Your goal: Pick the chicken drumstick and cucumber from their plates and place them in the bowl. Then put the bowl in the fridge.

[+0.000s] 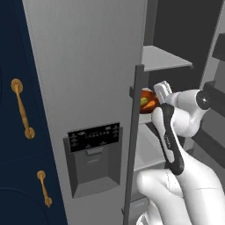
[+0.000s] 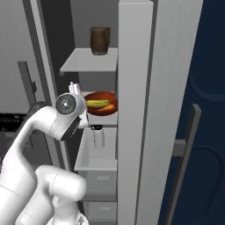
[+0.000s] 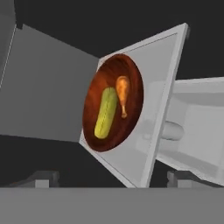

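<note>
Fingertips (image 3: 41,178) of the gripper (image 3: 111,181) stand wide apart at the hand view's bottom edge, gripping nothing. At 12 o'clock from them, the bowl (image 3: 94,87) sits on a grey shelf (image 3: 148,127) inside the open fridge (image 1: 83,66), holding the cucumber (image 3: 106,113) and, touching it at 2 o'clock, the chicken drumstick (image 3: 123,91). A brown mug (image 2: 100,40) stands on the shelf above.

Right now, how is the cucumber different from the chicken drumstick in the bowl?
The cucumber is yellow-green; the chicken drumstick is orange-brown. The cucumber is the longer, thicker oblong; the chicken drumstick is smaller and tapers to a thin end. Both lie side by side in the dark red-brown bowl on a fridge shelf.
</note>
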Motion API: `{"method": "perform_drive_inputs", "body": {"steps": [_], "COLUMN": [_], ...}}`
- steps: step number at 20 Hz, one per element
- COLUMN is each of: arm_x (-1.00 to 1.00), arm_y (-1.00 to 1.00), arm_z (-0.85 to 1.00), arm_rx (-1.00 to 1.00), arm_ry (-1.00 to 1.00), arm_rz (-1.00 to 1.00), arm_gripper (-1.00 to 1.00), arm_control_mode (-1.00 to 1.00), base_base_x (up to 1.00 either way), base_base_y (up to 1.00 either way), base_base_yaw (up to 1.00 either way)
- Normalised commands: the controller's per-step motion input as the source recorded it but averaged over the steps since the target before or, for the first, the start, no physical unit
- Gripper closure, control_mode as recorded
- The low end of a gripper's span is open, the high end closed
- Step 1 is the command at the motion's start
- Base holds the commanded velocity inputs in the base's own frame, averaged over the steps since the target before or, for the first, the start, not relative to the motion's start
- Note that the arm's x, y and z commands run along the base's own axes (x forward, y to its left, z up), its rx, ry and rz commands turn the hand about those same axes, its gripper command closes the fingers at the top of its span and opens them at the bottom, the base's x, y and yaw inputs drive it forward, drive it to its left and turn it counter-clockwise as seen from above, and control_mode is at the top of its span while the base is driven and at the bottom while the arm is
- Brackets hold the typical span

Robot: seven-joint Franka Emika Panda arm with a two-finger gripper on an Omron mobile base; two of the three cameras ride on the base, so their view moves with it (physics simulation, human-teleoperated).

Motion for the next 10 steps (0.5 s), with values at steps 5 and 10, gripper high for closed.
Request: {"method": "perform_drive_inputs", "body": {"steps": [5,10], "arm_x": [-0.82,-1.0], "arm_y": [0.08,0.68], "arm_z": [0.73,0.04], "arm_rx": [-0.05,-0.1], "arm_ry": [-0.02,-0.33], "arm_rz": [0.14,0.11], "arm_gripper": [-1.0,-1.0], "arm_control_mode": [-1.0,-1.0], "base_base_x": [0.0,0.0], "base_base_y": [0.0,0.0], "base_base_yaw": [0.0,0.0]}}
